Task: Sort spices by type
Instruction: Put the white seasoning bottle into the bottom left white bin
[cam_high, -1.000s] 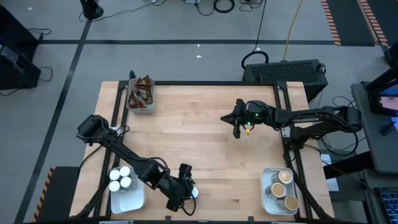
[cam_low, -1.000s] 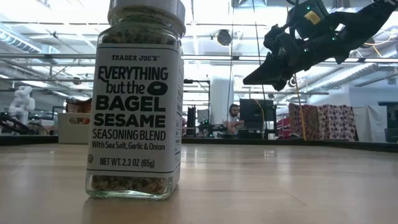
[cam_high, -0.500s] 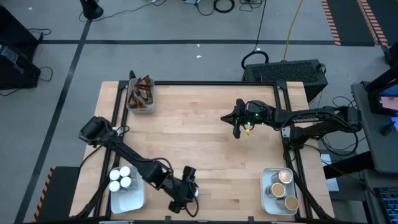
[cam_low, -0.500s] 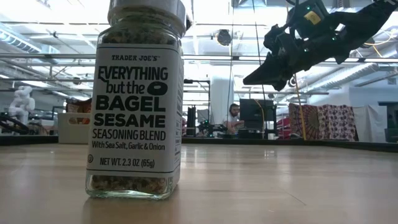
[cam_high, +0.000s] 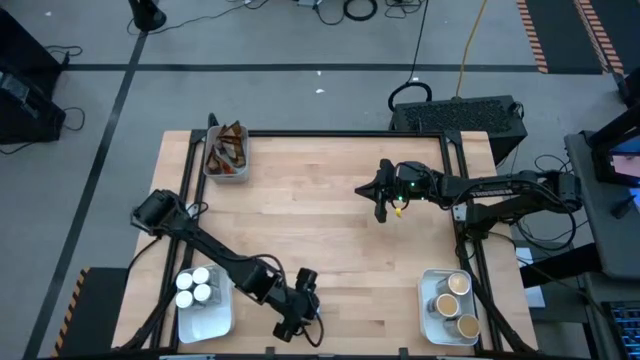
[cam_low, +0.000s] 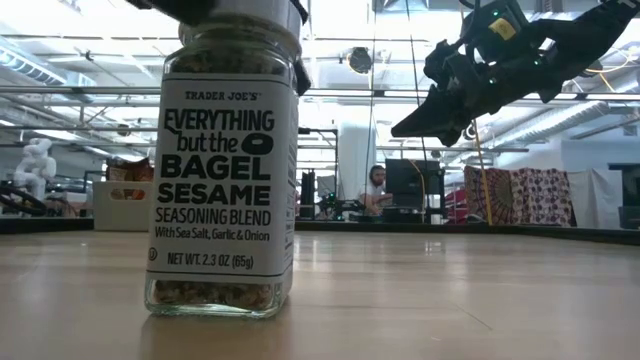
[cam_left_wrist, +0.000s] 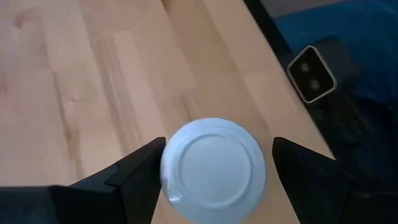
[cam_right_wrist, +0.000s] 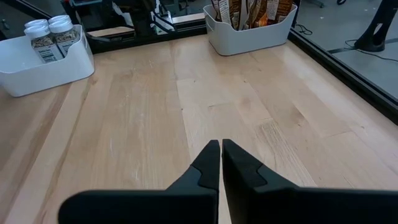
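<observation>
A white-lidded glass jar of sesame seasoning (cam_low: 222, 170) stands upright on its base by the table's near edge (cam_high: 312, 309). My left gripper (cam_high: 303, 302) is above it, open, with its fingers down beside the white lid (cam_left_wrist: 213, 169). My right gripper (cam_high: 360, 188) hovers shut above the table's middle right (cam_low: 400, 128) and touches nothing. Four white-lidded jars stand in the near-left tray (cam_high: 200, 290). Dark sachets stick up in the far-left tray (cam_high: 227, 150). Tan-lidded jars sit in the near-right tray (cam_high: 450, 300). My left gripper comes from above, pointing down, with one finger on each side of the jar's lid. One finger (cam_left_wrist: 146, 177) lies against the lid's rim (cam_left_wrist: 164, 168); the other finger (cam_left_wrist: 298, 177) stands a small gap away. The jar stays upright on the table.
Bare wooden tabletop (cam_right_wrist: 155, 106) lies between the three trays. A black frame rail runs along the table's edges (cam_high: 340, 133). The low-view camera (cam_left_wrist: 313, 73) sits just past the near edge. A person sits far back in the room (cam_low: 376, 190).
My left gripper has come down over the jar's lid, showing now at the top of the low view. The jar has slid a little toward the table's right and stayed upright.
</observation>
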